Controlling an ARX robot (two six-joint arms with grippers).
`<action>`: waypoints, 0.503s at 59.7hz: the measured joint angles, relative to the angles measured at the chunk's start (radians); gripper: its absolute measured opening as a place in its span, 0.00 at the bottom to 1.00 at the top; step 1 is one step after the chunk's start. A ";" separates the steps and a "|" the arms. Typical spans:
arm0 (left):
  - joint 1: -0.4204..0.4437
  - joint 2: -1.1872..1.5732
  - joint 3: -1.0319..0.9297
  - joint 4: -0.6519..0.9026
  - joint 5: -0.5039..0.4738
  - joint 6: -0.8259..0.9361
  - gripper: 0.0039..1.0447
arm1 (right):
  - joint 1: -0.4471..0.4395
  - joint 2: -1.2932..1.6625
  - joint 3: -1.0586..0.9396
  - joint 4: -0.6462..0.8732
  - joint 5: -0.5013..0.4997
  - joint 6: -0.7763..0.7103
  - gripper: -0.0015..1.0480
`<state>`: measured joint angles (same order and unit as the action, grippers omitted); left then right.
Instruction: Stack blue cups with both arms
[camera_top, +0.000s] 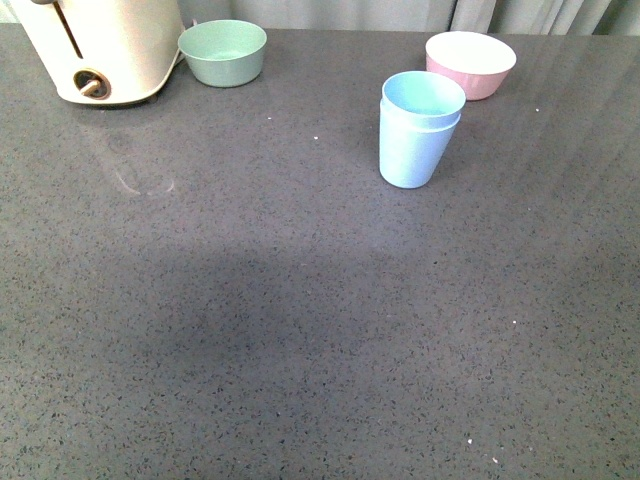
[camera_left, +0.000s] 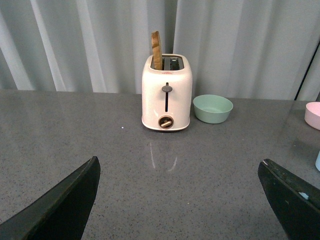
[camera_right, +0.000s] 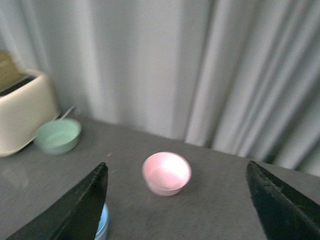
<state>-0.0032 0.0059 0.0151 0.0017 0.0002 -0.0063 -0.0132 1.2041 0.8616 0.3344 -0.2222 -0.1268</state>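
The two blue cups (camera_top: 418, 132) stand upright on the grey table, one nested inside the other, right of centre toward the back. Neither arm shows in the front view. My left gripper (camera_left: 179, 167) is open and empty above bare table; a sliver of blue cup (camera_left: 317, 161) shows at the frame's edge, beside one finger. My right gripper (camera_right: 177, 175) is open and empty; part of a blue cup rim (camera_right: 102, 222) shows beside one finger (camera_right: 80, 210).
A cream toaster (camera_top: 100, 48) with a slice of bread (camera_left: 157, 50) stands at the back left, a mint-green bowl (camera_top: 223, 52) beside it. A pink bowl (camera_top: 470, 62) sits just behind the cups. Grey curtains hang behind the table.
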 joint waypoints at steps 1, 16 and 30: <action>0.000 0.000 0.000 0.000 0.000 0.000 0.92 | 0.007 -0.019 -0.053 0.060 0.085 0.032 0.68; 0.000 0.000 0.000 0.000 0.000 0.000 0.92 | 0.011 -0.144 -0.372 0.230 0.219 0.108 0.28; 0.000 0.000 0.000 0.000 0.000 0.000 0.92 | 0.012 -0.254 -0.534 0.281 0.220 0.116 0.02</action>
<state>-0.0032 0.0059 0.0151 0.0013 -0.0002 -0.0063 -0.0010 0.9501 0.3271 0.6151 -0.0025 -0.0109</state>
